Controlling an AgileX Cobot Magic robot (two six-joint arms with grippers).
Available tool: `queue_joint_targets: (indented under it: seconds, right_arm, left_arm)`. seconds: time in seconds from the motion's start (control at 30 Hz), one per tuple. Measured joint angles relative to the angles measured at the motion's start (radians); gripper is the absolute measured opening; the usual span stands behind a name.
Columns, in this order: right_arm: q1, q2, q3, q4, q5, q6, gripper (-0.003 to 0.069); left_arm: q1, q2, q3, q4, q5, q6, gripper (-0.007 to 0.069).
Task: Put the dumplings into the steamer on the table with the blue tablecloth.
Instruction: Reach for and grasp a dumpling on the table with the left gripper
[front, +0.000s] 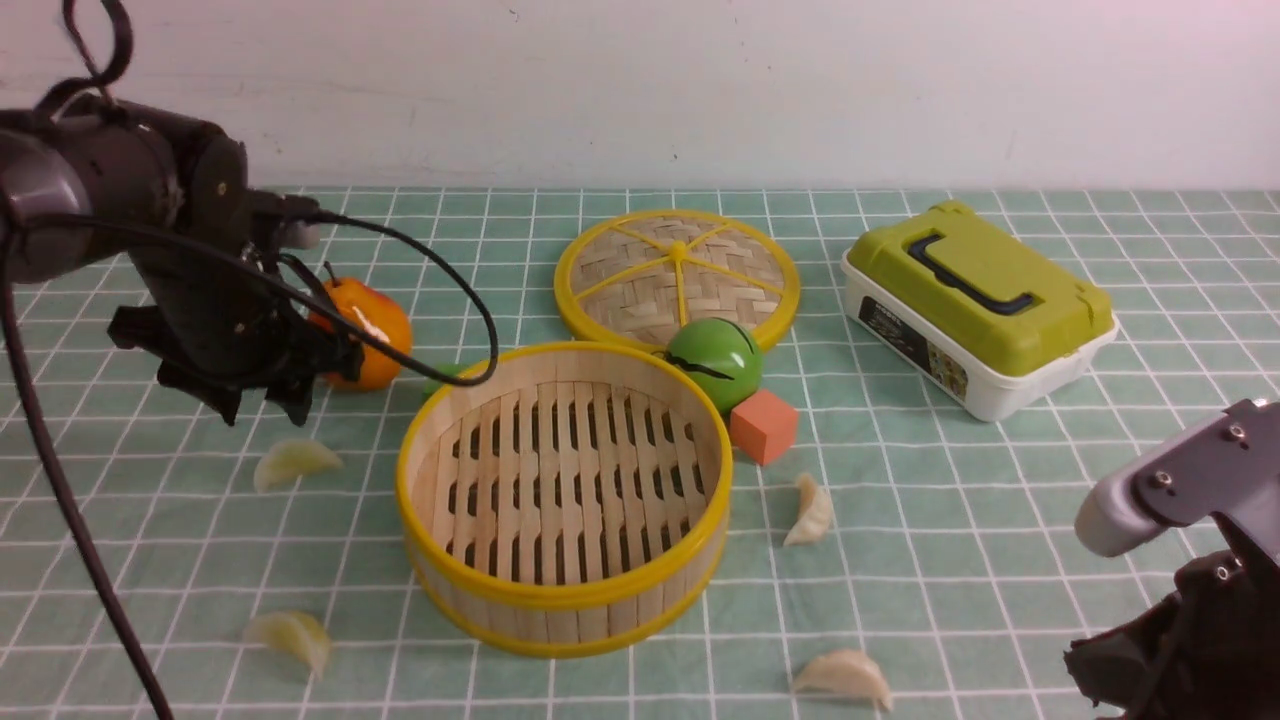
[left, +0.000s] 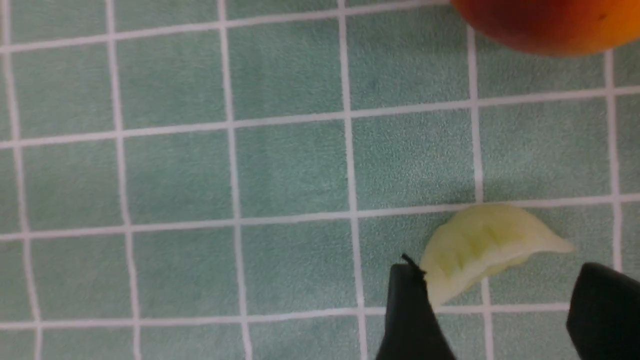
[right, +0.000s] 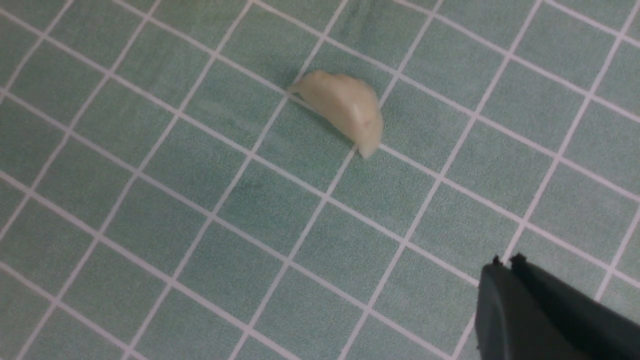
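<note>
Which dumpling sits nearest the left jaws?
The pale yellow-green dumpling nearest the orange fruit; it lies right at the open left jaws, the other three farther off.

Bright even light, soft shadows on the tablecloth (front: 950, 520)

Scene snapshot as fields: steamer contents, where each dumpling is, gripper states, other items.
steamer: steamer mid-cloth, nothing inside
tablecloth: teal tablecloth with a white grid
left of steamer: far yellow-green dumpling, near yellow-green dumpling
right of steamer: far cream dumpling, near cream dumpling
left gripper: left gripper open, over the far yellow-green dumpling, not gripping it
right gripper: right gripper shut, holding nothing
other: woven lid, green toy fruit, orange cube, orange pear, green-lidded box
</note>
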Motion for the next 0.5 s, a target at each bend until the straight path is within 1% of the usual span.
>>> queue_joint_targets:
  seconds: [0.1, 0.13, 0.33, 0.4, 0.47, 0.5]
  right_arm:
    - [0.0, 0.0, 0.0, 0.0, -0.011, 0.0, 0.0001]
    - [0.0, 0.0, 0.0, 0.0, -0.013, 0.0, 0.0002]
    - [0.0, 0.0, 0.0, 0.002, -0.023, 0.0, 0.0006]
    - [0.0, 0.0, 0.0, 0.003, -0.024, 0.0, 0.0009]
    - [0.0, 0.0, 0.0, 0.006, -0.024, 0.0, 0.0009]
    - [0.0, 0.0, 0.0, 0.005, -0.024, 0.0, 0.0009]
  left_arm:
    - [0.0, 0.058, -0.003, -0.019, -0.009, 0.101, 0.0426]
    - [0.0, 0.071, -0.004, -0.019, -0.019, 0.116, 0.0426]
    - [0.0, 0.11, -0.007, -0.013, -0.05, 0.137, 0.0404]
    - [0.0, 0.117, -0.013, -0.019, -0.047, 0.121, 0.0347]
    - [-0.001, 0.118, -0.014, -0.03, -0.039, 0.083, 0.027]
    - [-0.001, 0.118, -0.014, -0.03, -0.039, 0.079, 0.0261]
